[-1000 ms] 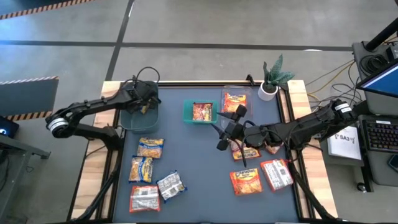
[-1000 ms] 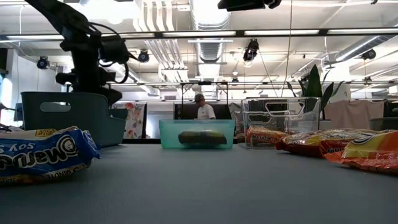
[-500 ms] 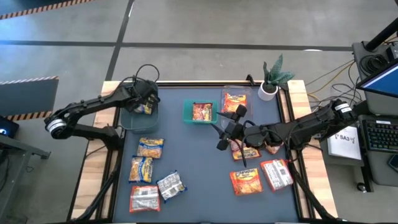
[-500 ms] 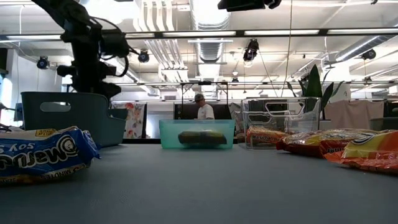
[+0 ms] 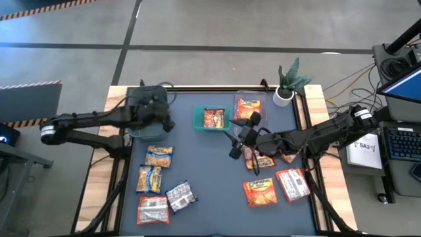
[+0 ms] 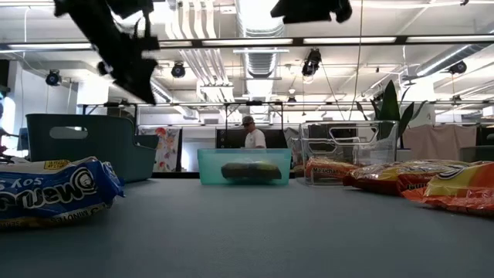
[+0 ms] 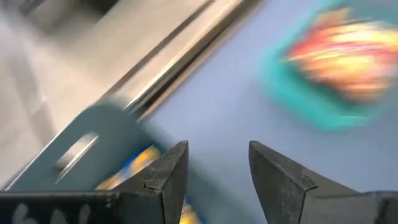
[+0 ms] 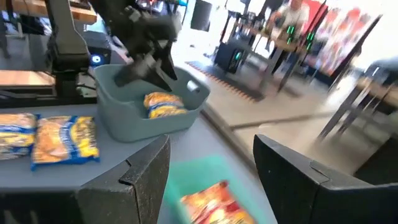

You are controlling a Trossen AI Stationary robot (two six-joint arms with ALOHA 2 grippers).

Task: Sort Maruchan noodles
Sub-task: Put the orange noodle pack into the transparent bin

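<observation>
Nearest the front edge of the table [image 5: 210, 197], loose Maruchan noodles lie flat: yellow-and-blue packets [image 5: 158, 156] and grey-white ones [image 5: 181, 196] on the left, orange-red ones [image 5: 260, 191] on the right. Mid-table, the right gripper [image 5: 233, 146] waits above the mat with its fingers spread and empty. Farther back, the left gripper [image 5: 167, 122] hangs at the grey bin [image 5: 135, 129], fingers apart, one yellow packet [image 8: 163, 104] inside; the teal tray [image 5: 211, 118] and clear bin [image 5: 248, 105] each hold an orange-red packet.
</observation>
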